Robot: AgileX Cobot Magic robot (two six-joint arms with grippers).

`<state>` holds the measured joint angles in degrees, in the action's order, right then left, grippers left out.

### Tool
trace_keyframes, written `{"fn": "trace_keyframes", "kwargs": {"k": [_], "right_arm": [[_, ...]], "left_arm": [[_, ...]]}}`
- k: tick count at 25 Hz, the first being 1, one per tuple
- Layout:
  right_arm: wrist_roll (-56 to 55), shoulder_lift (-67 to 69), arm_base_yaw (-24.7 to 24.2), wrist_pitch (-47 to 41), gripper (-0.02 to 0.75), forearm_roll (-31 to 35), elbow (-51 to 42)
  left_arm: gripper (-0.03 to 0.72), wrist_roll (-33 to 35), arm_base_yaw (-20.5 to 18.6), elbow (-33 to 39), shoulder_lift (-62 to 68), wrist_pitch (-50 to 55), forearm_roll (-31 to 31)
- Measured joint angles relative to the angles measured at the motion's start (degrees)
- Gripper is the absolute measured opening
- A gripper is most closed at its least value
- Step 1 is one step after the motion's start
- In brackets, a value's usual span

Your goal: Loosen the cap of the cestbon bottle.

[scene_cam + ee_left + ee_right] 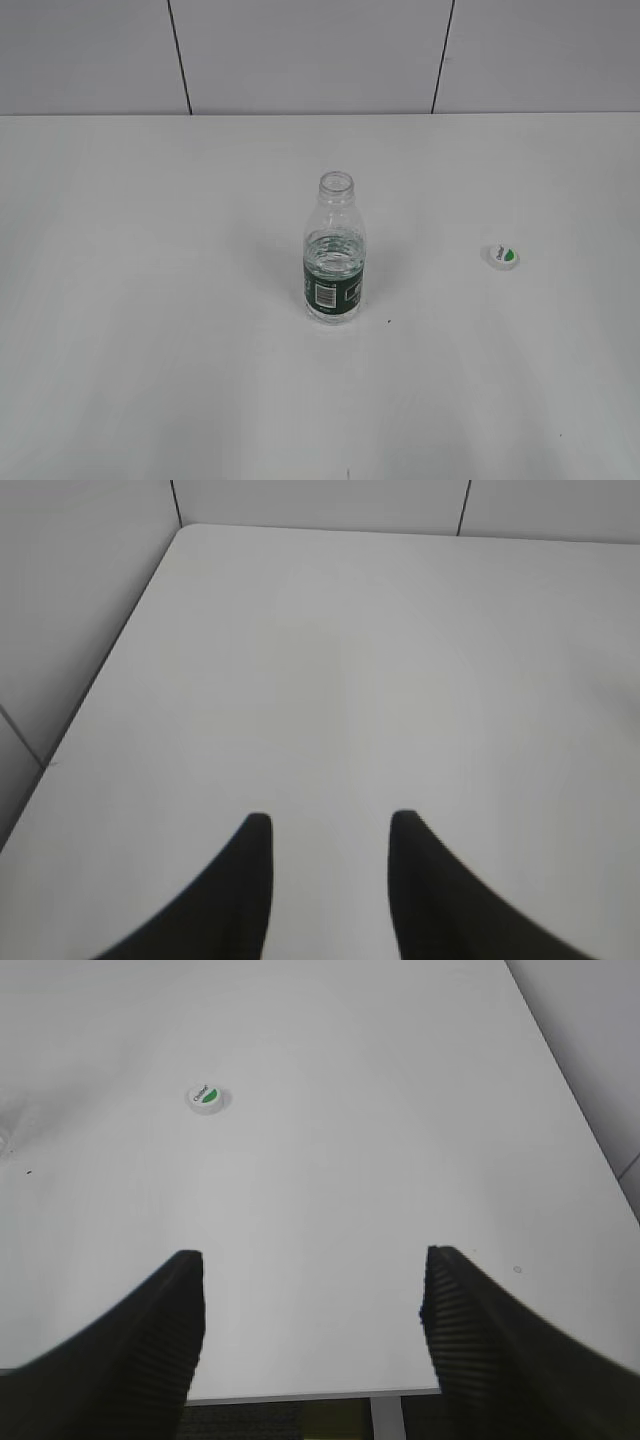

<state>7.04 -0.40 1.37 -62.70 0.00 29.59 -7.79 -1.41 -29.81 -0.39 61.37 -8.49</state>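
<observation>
The cestbon bottle (pixel 334 255) stands upright in the middle of the white table, clear, with a dark green label band and an open neck with no cap on it. The cap (pixel 504 256) lies on the table to the bottle's right, apart from it, logo side up; it also shows in the right wrist view (pixel 206 1097). My left gripper (pixel 330 825) is open and empty over bare table; the bottle is out of its view. My right gripper (pixel 312 1260) is open and empty near the table's front edge, well short of the cap. Neither gripper shows in the exterior view.
The white table (pixel 150 300) runs back to a grey panelled wall (pixel 300 50). The left wrist view shows the table's far left corner (pixel 185 530). The right wrist view shows the table's front edge (pixel 310 1396) and right edge (pixel 560 1080).
</observation>
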Motion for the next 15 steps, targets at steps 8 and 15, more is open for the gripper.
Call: {"fn": "trace_keyframes", "kwargs": {"k": [8, 15], "right_arm": [[0.0, 0.0, 0.0, 0.0, 0.521, 0.0, 0.0], [0.0, 0.0, 0.0, 0.0, 0.521, 0.0, 0.0]], "left_arm": [[0.246, 2.0, 0.2, 0.0, 0.0, 0.0, 1.3], [0.246, 8.6, 0.2, 0.0, 0.0, 0.0, 6.8]]}}
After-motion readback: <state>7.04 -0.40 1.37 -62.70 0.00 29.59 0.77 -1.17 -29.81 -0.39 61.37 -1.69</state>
